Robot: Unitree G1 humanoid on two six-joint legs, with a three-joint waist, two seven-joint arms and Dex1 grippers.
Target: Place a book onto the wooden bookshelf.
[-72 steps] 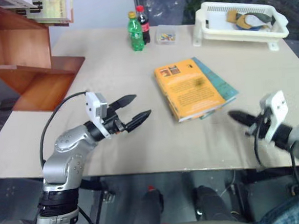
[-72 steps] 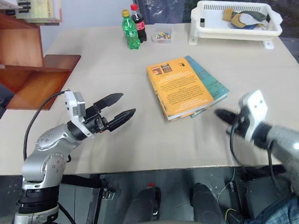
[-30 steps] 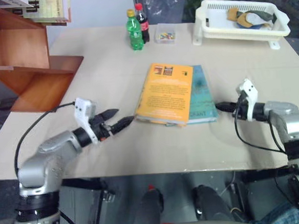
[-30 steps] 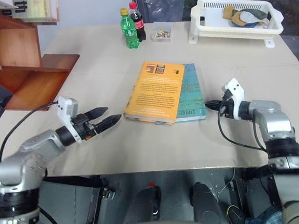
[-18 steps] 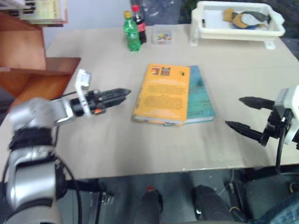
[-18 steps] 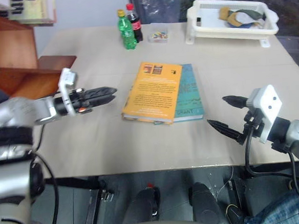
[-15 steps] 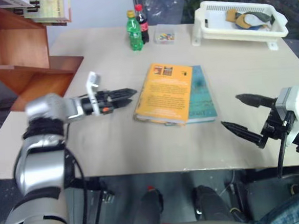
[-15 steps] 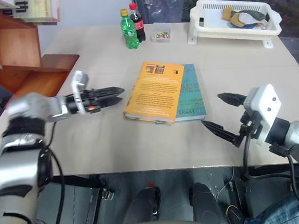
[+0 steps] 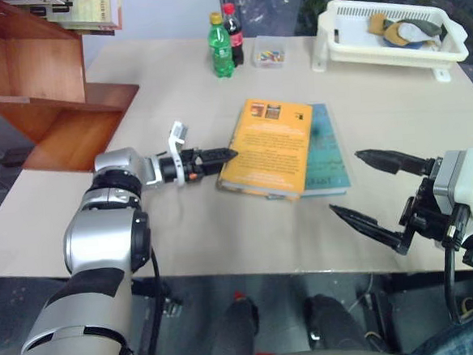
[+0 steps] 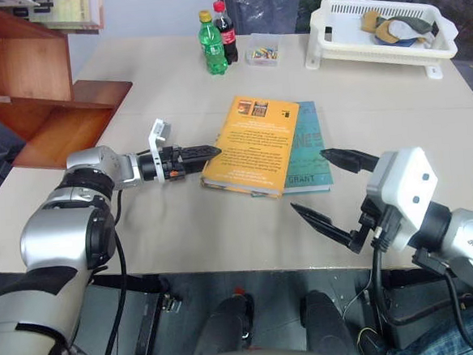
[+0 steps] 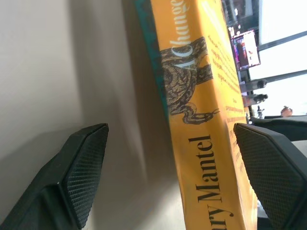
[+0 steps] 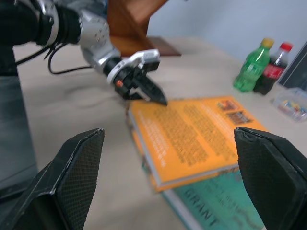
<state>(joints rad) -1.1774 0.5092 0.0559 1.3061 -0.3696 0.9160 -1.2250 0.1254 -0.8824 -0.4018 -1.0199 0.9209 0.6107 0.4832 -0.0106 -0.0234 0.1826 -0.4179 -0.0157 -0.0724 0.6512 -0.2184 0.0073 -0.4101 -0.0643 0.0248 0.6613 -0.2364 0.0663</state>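
From the left eye view, the book [image 9: 268,146] lay back-cover up in the middle of the frame, stacked on a teal book [image 9: 326,150] that stuck out along its right side. The wooden bookshelf [image 9: 37,86] filled the upper left corner, well apart from both books. The left gripper [image 9: 219,157] reached in level from the left, its tips right at the book's near left edge, and the right gripper [image 9: 373,188] hung at the lower right with its two black fingers spread wide, holding nothing. In the right eye view the same layout showed, with two drink bottles [image 10: 215,40] and a white basket [image 10: 382,27] along the top of the frame. In the left wrist view the spine of the book [image 11: 197,129] ran between the two fingers [image 11: 81,167], which stood wide apart, one on the table side and one out over the cover, so the jaws framed the book's thickness without yet touching it. The right wrist view looked across the orange cover toward the left gripper [image 12: 156,94] at the far corner. To my eye the step was the grasp: the lower finger would need to slide under the orange book alone, above the teal one, and go deep enough that the heavy volume would not droop or slip on the lift.
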